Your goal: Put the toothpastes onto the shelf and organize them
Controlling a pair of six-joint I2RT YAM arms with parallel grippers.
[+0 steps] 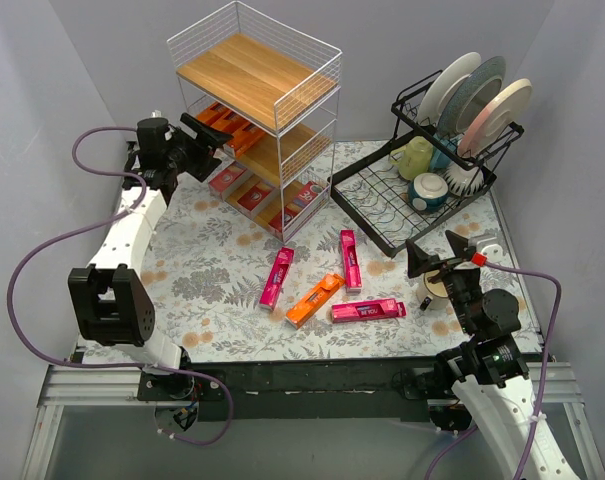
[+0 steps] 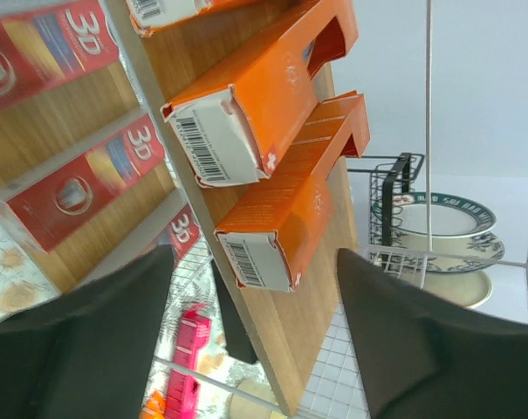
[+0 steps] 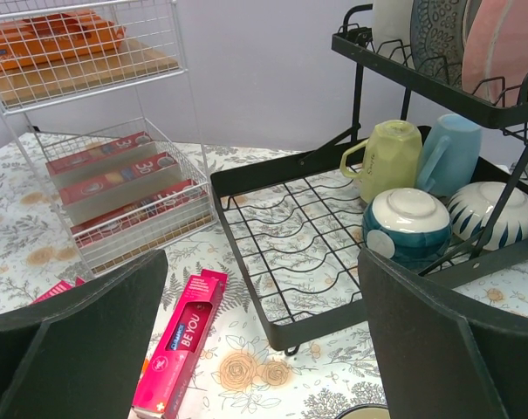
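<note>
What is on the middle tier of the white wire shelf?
Orange toothpaste boxes lie on the middle board of the shelf; the left wrist view shows at least three. From above, the top board covers most of that tier, so the full count is unclear.

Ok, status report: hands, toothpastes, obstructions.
Left hand open at shelf, middle tier, by orange boxes. Right hand open, empty, near dish rack. Four toothpastes loose on table. Nothing in the way.

Orange boxes (image 2: 272, 105), pink boxes (image 1: 367, 310), dark red boxes (image 2: 80, 183), white-wire shelf (image 1: 247, 65), floral-patterned table (image 1: 212, 270), black dish rack (image 1: 382, 210)
</note>
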